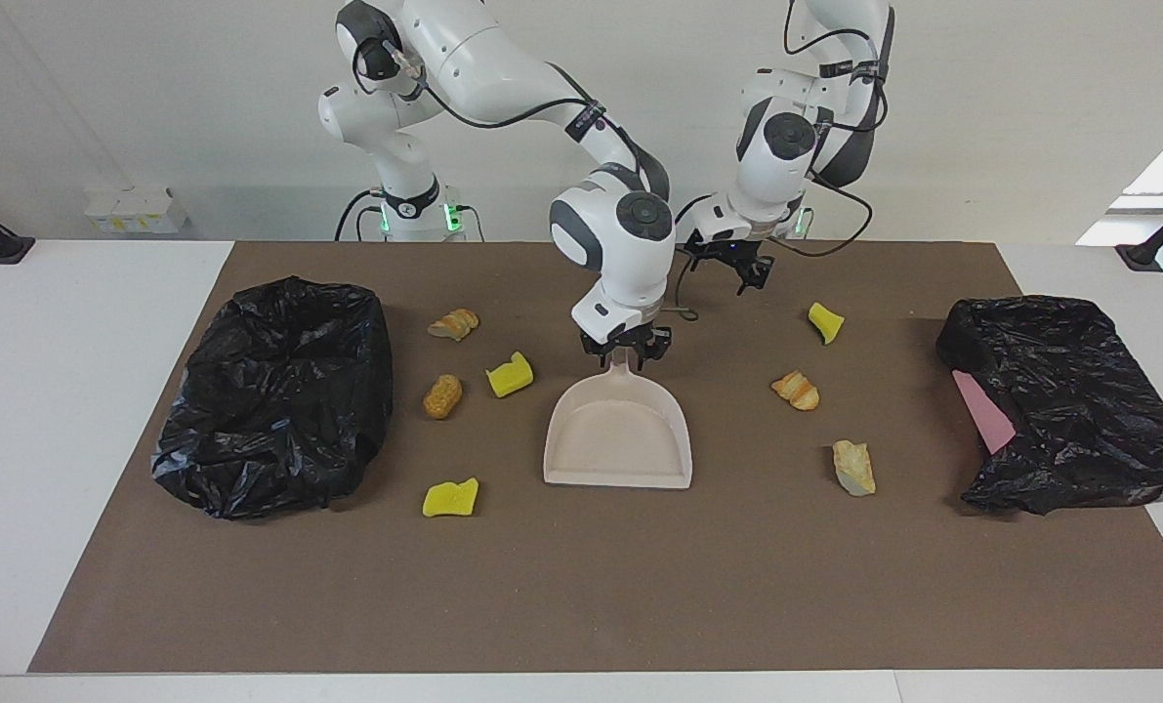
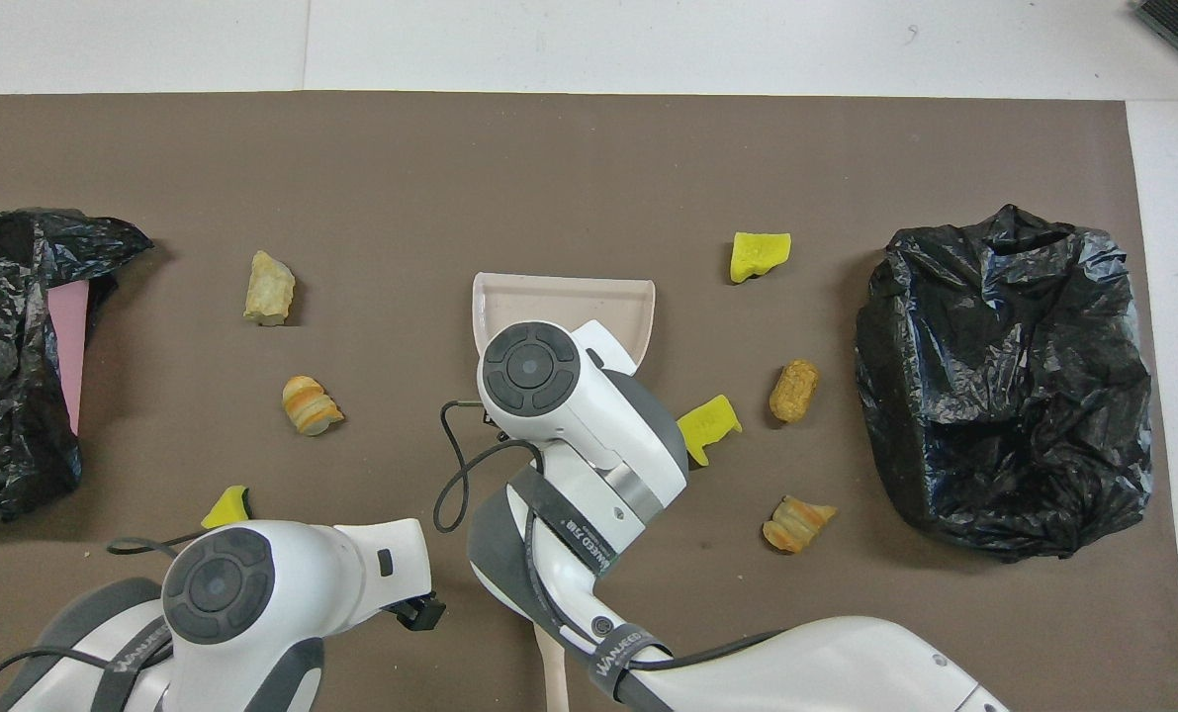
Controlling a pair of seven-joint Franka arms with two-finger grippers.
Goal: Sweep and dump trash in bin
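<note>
While the beige dustpan (image 1: 617, 437) lies flat at the middle of the brown mat (image 1: 581, 586), its handle is not yet held by the right gripper (image 1: 626, 349), which is seen closing above the handle in the facing view. The left gripper (image 1: 729, 269) is held over the mat edge nearest the robots, fingers spread, nothing in them. The trash (image 1: 510, 375) is scattered loose on the mat: four pieces between the dustpan and the black bin bag (image 1: 273, 395) at the right arm's end, three pieces between the dustpan and the second black bag (image 1: 1069, 400) at the left arm's end. A pink panel (image 1: 983, 410) shows at the second bag's mouth.
</note>
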